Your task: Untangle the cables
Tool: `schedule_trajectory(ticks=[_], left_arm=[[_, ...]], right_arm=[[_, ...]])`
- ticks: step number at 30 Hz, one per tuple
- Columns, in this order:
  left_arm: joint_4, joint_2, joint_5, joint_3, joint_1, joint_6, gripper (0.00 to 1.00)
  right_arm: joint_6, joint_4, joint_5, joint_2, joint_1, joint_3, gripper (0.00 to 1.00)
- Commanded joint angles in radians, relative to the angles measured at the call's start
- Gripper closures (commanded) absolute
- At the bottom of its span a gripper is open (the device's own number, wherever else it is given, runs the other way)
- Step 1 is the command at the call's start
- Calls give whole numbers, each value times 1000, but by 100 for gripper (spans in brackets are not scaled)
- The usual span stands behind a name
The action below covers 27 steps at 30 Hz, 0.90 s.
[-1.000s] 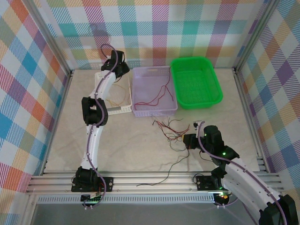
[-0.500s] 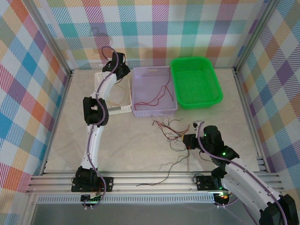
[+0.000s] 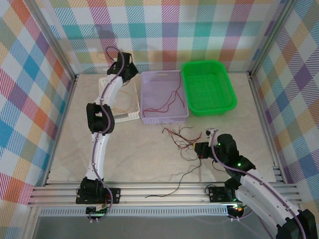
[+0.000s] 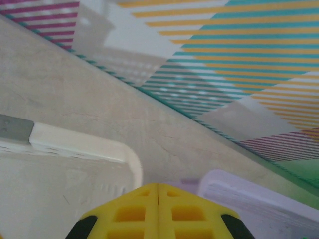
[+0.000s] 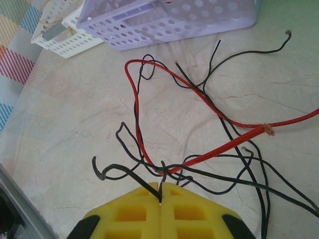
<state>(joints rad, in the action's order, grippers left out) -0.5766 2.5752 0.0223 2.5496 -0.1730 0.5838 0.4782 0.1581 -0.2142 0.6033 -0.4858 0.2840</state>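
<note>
left gripper [image 4: 158, 209]: fingers pressed together, nothing seen in them, above the white basket [image 4: 84, 147] rim. lavender basket [image 3: 162, 97] holds a red strand. the cables [image 3: 182, 139] lie knotted on the worktop [image 3: 139, 149]. right gripper [image 5: 160, 199]: fingers pinching a black cable [image 5: 149, 185]. we'd pull slowly and low so it slides out from the red cable [image 5: 219, 148] without tightening the knot.

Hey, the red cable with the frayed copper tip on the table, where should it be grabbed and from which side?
Pinch the red cable just behind its frayed tip, from straight above, closing across it. That short stretch lies over black cables, right beside the other red cable.
</note>
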Motion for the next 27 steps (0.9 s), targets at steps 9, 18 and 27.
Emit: schedule_trajectory(ticks=[9, 18, 27], left_arm=[[-55, -230, -4, -141, 45, -6, 100], [35, -435, 41, -557, 138, 11, 100], [-9, -347, 104, -568, 145, -54, 100]], right_arm=[[-12, 17, -9, -34, -10, 4, 100], [-6, -19, -35, 6, -16, 11, 100], [3, -26, -36, 15, -31, 9, 100]])
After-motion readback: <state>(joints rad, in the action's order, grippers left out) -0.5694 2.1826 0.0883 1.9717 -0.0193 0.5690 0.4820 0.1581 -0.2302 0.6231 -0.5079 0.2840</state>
